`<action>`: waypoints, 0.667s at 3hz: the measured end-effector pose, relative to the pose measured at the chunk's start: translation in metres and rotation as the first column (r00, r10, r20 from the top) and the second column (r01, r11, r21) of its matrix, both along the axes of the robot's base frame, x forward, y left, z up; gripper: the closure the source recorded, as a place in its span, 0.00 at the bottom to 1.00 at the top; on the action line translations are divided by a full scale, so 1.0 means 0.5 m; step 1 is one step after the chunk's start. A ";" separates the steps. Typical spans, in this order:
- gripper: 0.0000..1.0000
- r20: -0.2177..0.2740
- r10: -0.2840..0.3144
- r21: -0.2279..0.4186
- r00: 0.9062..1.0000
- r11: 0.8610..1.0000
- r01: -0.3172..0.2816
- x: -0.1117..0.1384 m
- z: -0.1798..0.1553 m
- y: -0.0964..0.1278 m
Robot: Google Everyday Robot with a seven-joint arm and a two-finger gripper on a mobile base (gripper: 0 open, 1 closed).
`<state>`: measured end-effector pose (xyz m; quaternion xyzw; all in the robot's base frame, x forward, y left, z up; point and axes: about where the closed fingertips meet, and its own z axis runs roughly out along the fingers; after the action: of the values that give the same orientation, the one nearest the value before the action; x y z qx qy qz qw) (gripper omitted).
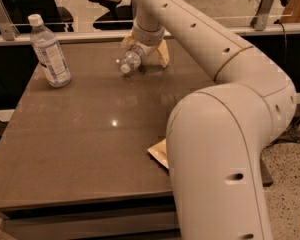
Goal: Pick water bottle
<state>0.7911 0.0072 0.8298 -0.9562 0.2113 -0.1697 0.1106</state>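
Note:
The water bottle (pixel 132 59) is small, clear and ribbed. It lies on its side at the far middle of the brown table (pixel 90 134), with its white cap pointing toward me and to the left. My gripper (pixel 144 49) reaches down over it from the far side. One yellow finger (pixel 127 40) stands left of the bottle's body and the other (pixel 162 54) stands right of it. The jaws are spread wide around the bottle and not closed on it.
A taller bottle with a blue-and-white label (pixel 50 51) stands upright at the far left of the table. A tan snack bag (pixel 159 153) lies near the front right edge, partly hidden by my arm (pixel 215 149). A railing with a glass panel (pixel 65 34) runs behind the table.

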 end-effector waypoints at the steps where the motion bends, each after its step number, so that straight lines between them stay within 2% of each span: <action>1: 0.41 -0.011 -0.001 -0.024 1.000 1.000 0.000 -0.001 -0.004 0.012; 2: 0.64 -0.012 0.006 -0.038 1.000 0.999 -0.006 -0.006 0.003 0.021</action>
<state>0.7879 0.0177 0.8313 -0.9598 0.2058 -0.1675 0.0914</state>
